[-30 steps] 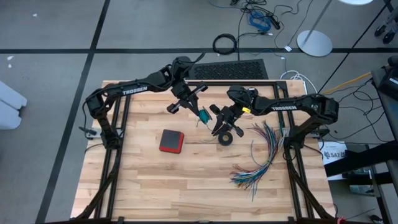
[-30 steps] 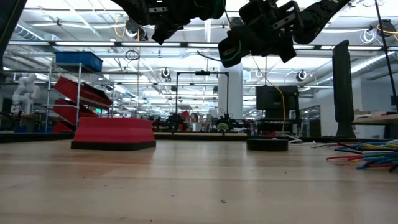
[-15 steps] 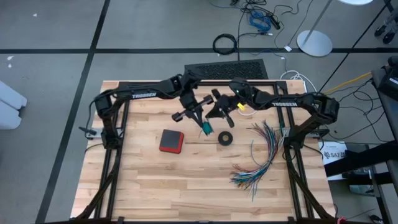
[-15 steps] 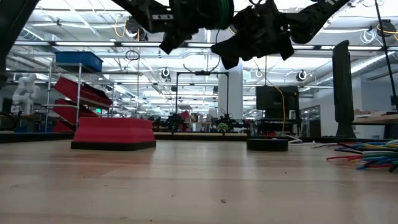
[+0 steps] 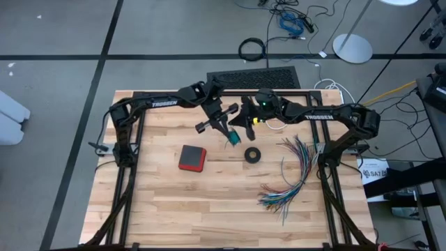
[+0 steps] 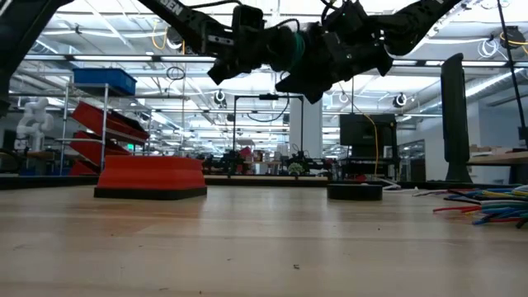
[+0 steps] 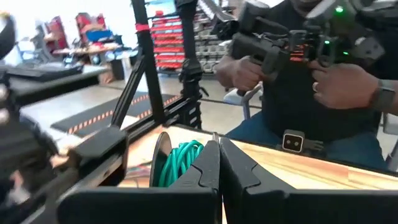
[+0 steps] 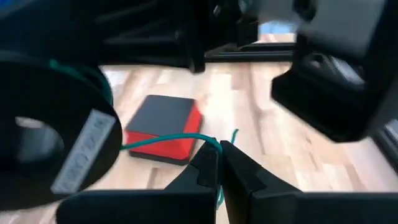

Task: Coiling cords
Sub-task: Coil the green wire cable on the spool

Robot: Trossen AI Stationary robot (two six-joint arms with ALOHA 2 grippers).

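Left gripper (image 5: 221, 125) closed on teal cord coil (image 5: 232, 138); right gripper (image 5: 245, 123) at its 12 o'clock, pinching teal strand (image 8: 165, 140), above worktop (image 5: 209, 202).

The left arm (image 5: 162, 104) carries the white brand word TROSSEN along its dark forearm link in the high view; the right arm (image 5: 319, 118) bears the same word TROSSEN in white; a white label (image 5: 377, 169) at the table's right edge shows dark print, too small to read.
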